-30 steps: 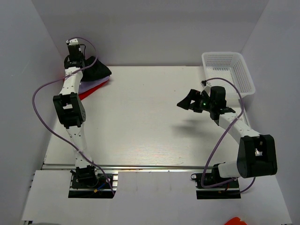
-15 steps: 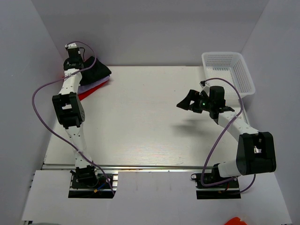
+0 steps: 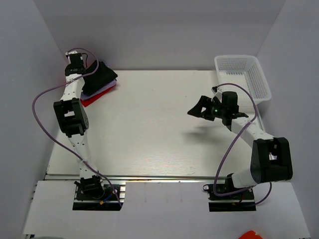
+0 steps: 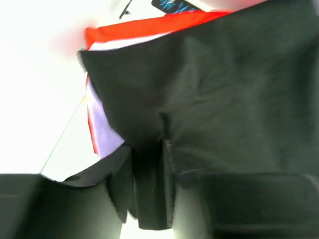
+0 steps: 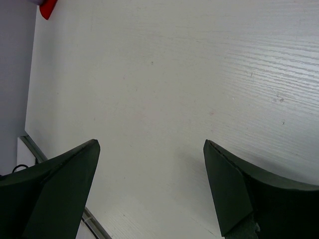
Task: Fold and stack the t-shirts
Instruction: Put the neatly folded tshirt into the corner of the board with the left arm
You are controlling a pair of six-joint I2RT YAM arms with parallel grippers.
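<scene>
The t-shirts lie stacked at the table's far left corner. The black t-shirt (image 3: pixel 101 75) is on top, the lavender one (image 3: pixel 108 87) shows as an edge under it, and the red one (image 3: pixel 92 99) is at the bottom. My left gripper (image 3: pixel 85 74) is at the stack's left side. In the left wrist view its fingers stand a little apart, with a loose fold of the black t-shirt (image 4: pixel 224 89) hanging between them at the left gripper (image 4: pixel 149 199). Lavender cloth (image 4: pixel 102 124) and red cloth (image 4: pixel 149 25) show beyond. My right gripper (image 3: pixel 197 108) hovers wide open and empty over bare table, as the right gripper (image 5: pixel 149 149) shows.
A white mesh basket (image 3: pixel 244 74) stands at the back right corner. White walls close in the table at the left, back and right. A red corner of the stack (image 5: pixel 48 7) shows far off in the right wrist view.
My left gripper has shifted a little away from the back wall and its fingers have parted. The black t-shirt moved with it, so more red shows. The right arm is still.
</scene>
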